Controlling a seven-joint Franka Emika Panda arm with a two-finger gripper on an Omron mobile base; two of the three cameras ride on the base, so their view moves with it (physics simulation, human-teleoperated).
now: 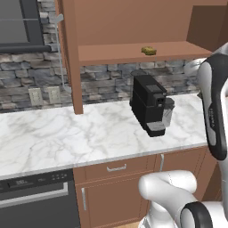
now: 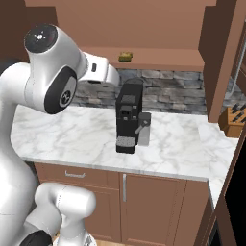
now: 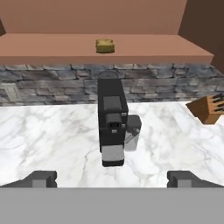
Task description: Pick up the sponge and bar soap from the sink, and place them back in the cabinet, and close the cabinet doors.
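Observation:
The sponge, a small yellow-olive block, lies on the bottom board of the open brown wall cabinet. The cabinet doors stand swung open at its sides, the left one edge-on and the right one angled outward. My gripper is open and holds nothing. Its two dark fingertips stand wide apart, back from the counter and well below the sponge's level. The sink and the bar soap are out of view.
A black coffee machine stands on the white marble counter, directly under the sponge. A wooden knife block sits at the right. Base cabinets and a dishwasher lie below.

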